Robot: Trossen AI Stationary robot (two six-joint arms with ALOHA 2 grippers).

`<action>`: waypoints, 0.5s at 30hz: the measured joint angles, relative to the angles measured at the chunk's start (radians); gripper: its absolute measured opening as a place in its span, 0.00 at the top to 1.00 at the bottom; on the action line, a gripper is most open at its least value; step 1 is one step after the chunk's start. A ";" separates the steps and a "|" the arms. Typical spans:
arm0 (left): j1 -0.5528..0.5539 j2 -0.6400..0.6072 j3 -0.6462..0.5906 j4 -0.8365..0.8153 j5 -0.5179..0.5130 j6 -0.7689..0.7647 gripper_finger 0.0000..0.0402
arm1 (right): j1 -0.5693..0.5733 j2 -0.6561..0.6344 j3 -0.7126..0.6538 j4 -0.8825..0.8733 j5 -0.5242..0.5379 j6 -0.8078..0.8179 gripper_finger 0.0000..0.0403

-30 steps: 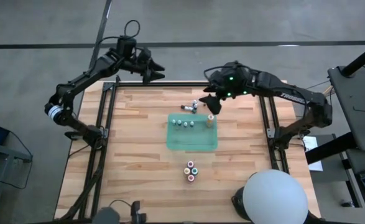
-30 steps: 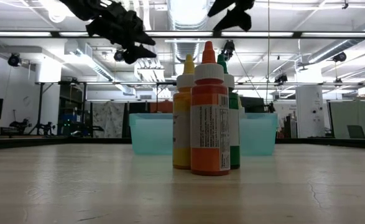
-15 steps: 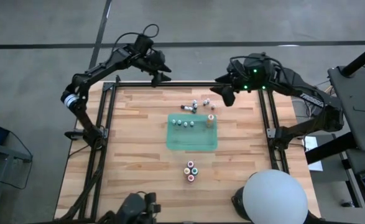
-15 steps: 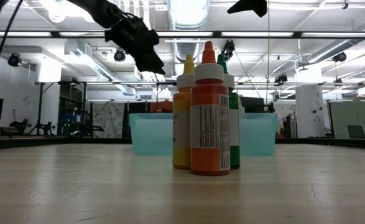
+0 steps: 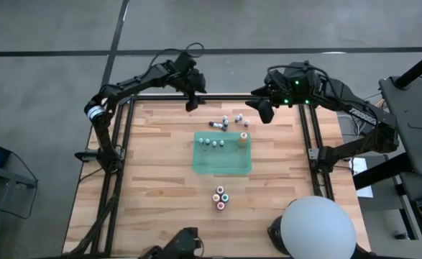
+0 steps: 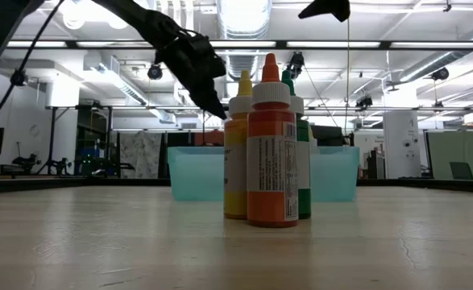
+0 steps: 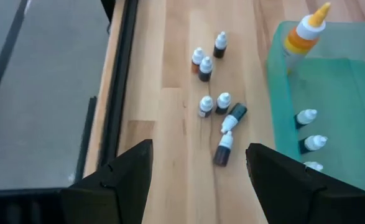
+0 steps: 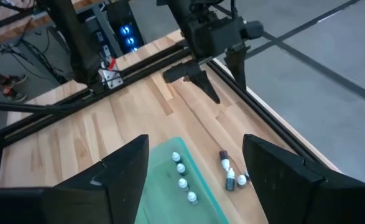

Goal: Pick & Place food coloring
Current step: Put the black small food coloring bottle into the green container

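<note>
Left gripper [image 5: 191, 98] partly open and empty at 10 o'clock of the loose small bottles [image 5: 225, 121] beside the green tray [image 5: 221, 165]; right gripper [image 5: 262, 110] likewise open, empty; careless descent likely scatters clustered bottles.

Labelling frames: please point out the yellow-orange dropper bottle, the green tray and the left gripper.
yellow-orange dropper bottle [image 7: 303, 34], left wrist view, on its body.
green tray [image 5: 228, 164], high view, bare floor.
left gripper [image 5: 191, 101], high view, between fingertips.

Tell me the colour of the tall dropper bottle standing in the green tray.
Yellow-orange with a white collar; the dropper bottle shows best in the left wrist view.
</note>
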 joint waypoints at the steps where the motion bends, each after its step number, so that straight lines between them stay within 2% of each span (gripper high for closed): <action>1: -0.009 0.006 0.000 0.001 -0.004 -0.002 0.43 | 0.000 0.000 0.000 -0.003 0.000 0.000 0.38; 4: -0.035 0.015 0.000 -0.002 -0.026 -0.008 0.43 | 0.000 0.000 0.000 -0.005 0.000 -0.005 0.38; 9: -0.081 0.029 0.000 -0.013 -0.123 -0.029 0.43 | 0.000 0.000 0.000 -0.024 0.000 -0.016 0.38; 15: -0.125 0.059 0.000 -0.021 -0.133 -0.040 0.43 | 0.000 0.000 0.000 -0.027 0.000 -0.027 0.40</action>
